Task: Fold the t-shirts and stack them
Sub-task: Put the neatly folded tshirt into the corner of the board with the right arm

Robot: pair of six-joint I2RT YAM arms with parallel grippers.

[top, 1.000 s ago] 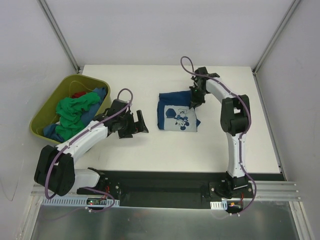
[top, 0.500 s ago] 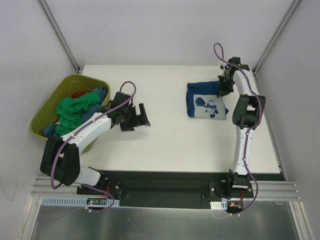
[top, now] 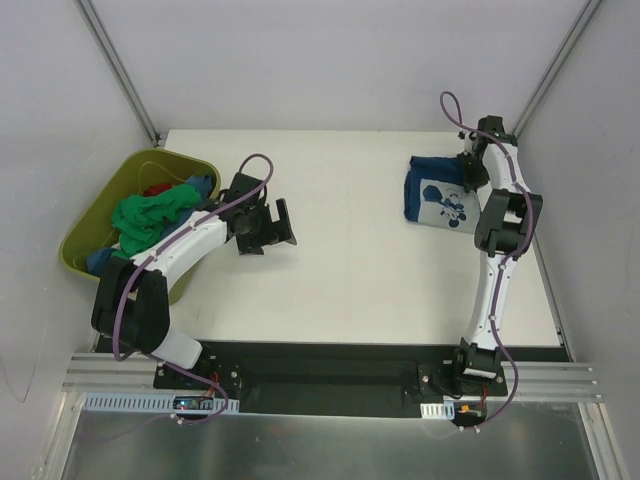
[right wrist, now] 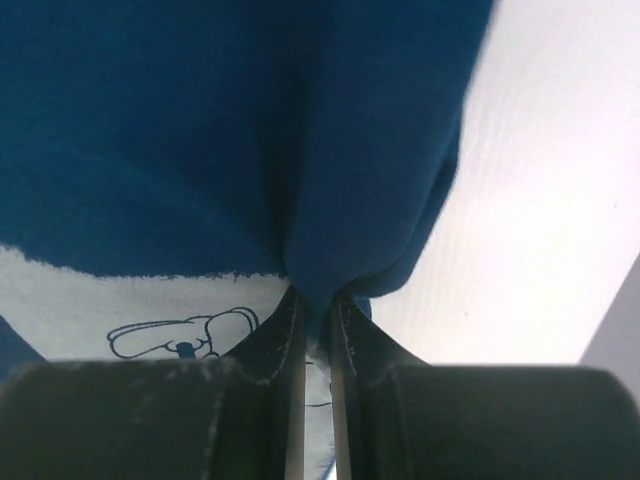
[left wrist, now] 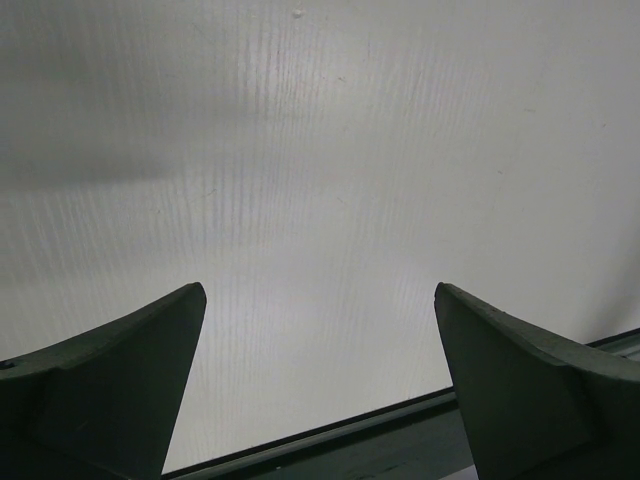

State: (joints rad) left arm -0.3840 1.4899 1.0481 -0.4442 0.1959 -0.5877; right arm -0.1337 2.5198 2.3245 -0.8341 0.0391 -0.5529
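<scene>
A folded navy t-shirt with a pale Mickey Mouse print [top: 437, 197] lies at the far right of the table. My right gripper [top: 468, 178] is shut on its right edge; the wrist view shows the blue cloth [right wrist: 250, 130] pinched between the fingers [right wrist: 275, 335]. My left gripper [top: 282, 225] is open and empty above bare table at the left centre; its fingers [left wrist: 120, 370] stand wide apart. Green [top: 145, 222], blue [top: 198, 187] and red [top: 156, 188] t-shirts lie bunched in the tub.
An olive-green plastic tub [top: 95, 215] stands at the table's left edge, beside my left arm. A black rail [top: 320, 355] runs along the near edge of the table. Grey walls close in the back and both sides.
My right gripper has dragged the navy t-shirt from the table's middle to the far right. My left gripper has shifted slightly toward the back.
</scene>
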